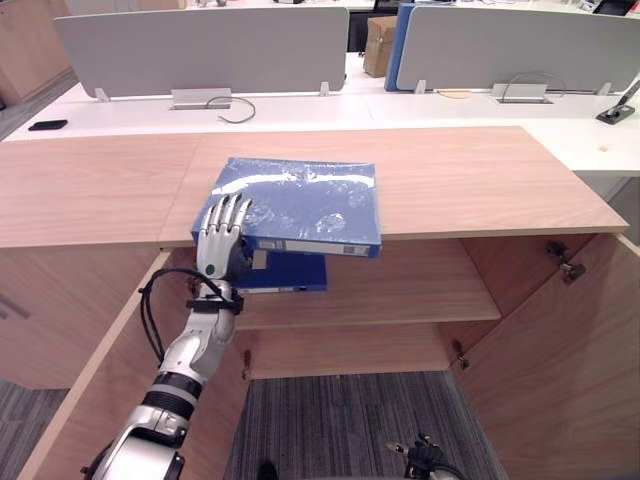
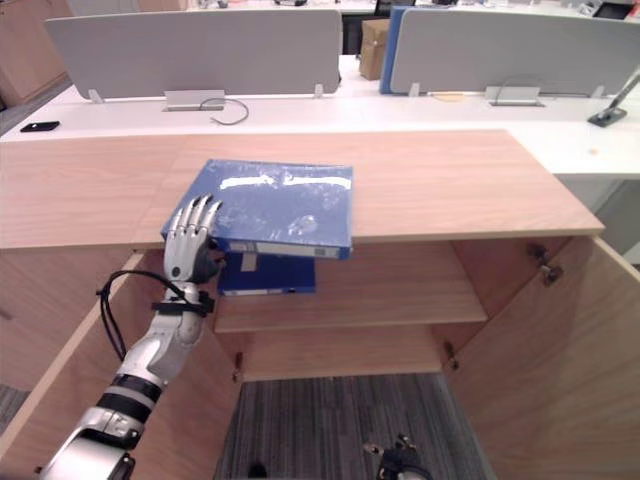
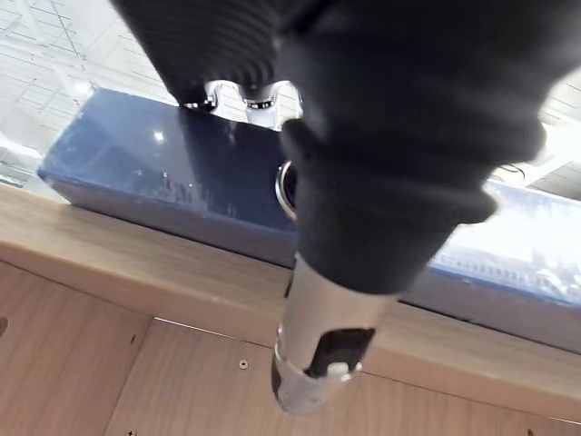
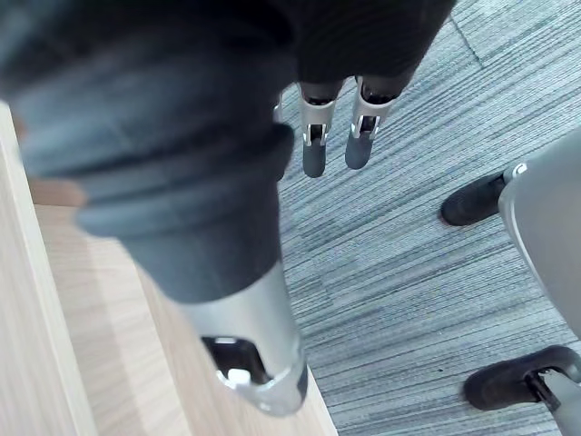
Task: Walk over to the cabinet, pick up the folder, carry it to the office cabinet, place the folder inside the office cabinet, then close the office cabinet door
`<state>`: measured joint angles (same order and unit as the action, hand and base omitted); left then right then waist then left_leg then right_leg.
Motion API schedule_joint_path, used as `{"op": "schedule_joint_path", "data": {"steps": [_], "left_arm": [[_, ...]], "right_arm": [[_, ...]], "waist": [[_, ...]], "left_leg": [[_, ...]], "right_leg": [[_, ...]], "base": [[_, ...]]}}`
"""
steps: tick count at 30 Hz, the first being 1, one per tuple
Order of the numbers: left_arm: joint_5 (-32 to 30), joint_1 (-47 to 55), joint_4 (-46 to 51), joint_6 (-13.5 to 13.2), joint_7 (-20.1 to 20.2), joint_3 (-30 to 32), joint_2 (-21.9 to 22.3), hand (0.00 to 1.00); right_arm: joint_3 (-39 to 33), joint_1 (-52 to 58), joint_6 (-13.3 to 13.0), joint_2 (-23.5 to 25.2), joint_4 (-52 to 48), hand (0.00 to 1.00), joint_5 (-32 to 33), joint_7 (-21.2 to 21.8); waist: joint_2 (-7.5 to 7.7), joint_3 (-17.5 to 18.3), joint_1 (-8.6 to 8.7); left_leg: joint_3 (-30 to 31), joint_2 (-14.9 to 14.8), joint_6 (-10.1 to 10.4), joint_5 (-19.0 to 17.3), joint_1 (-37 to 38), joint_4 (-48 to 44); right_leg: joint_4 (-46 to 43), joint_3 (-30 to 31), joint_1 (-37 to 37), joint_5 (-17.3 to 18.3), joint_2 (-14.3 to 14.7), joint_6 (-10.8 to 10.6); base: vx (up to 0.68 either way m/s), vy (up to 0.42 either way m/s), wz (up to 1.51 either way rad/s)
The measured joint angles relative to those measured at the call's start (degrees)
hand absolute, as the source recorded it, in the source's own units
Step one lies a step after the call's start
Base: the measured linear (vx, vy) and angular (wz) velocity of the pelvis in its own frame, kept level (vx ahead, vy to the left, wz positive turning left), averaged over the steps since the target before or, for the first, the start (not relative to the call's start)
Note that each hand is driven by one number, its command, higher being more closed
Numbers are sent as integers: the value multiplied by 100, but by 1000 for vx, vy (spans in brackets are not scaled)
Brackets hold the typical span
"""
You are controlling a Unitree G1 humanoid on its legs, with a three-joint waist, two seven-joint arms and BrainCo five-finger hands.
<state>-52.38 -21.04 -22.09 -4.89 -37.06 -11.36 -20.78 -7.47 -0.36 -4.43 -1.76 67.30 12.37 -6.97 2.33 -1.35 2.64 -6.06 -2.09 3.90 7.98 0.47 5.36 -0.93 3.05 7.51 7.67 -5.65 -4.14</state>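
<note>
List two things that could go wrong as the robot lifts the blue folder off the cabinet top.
1. The folder overhangs the front edge of the cabinet top, and the left hand rests straight fingers on one near corner. It may tip or slide off. The right hand hangs low, giving no support.
2. A second folder lies on the shelf just below, so a drop could strike it.

Glossy plastic folder, matt wood cabinet

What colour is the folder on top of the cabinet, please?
The folder is blue, clearest in the left eye view.
</note>
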Motion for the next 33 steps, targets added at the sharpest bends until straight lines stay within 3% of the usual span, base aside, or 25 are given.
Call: {"op": "schedule_joint_path", "data": {"steps": [19, 24, 26, 33], "left_arm": [[94, -141, -118, -112, -133, 96, -17, 100], [312, 118, 699, -99, -62, 15, 209, 100], [396, 339, 1168, -177, 19, -122, 295, 100], [934, 1061, 2324, -1003, 477, -918, 645, 100]], "right_arm": [[4, -1, 0, -18, -1, 0, -8, -2], [30, 11, 0, -22, 11, 0, -14, -6], [34, 11, 1, -23, 51, 0, -19, -7], [160, 68, 5, -43, 106, 0, -86, -14]], "waist": [[-1, -1, 37], [-1, -1, 33], [-1, 0, 27], [-3, 1, -1]], "left_leg": [[-53, 71, -38, -31, 37, 0], [-56, 99, -60, -43, 36, 0], [-56, 102, -67, -49, 37, 0], [-52, 100, -67, -58, 65, 4]], "right_leg": [[-3, 49, 4, -3, -73, 5], [8, 48, 8, -4, -99, 7], [23, 45, 20, -4, -102, 8], [34, 37, 74, -3, -100, 18]], "base": [[0, 0, -1], [0, 0, 0], [0, 0, 0], [0, 0, 0]]}}
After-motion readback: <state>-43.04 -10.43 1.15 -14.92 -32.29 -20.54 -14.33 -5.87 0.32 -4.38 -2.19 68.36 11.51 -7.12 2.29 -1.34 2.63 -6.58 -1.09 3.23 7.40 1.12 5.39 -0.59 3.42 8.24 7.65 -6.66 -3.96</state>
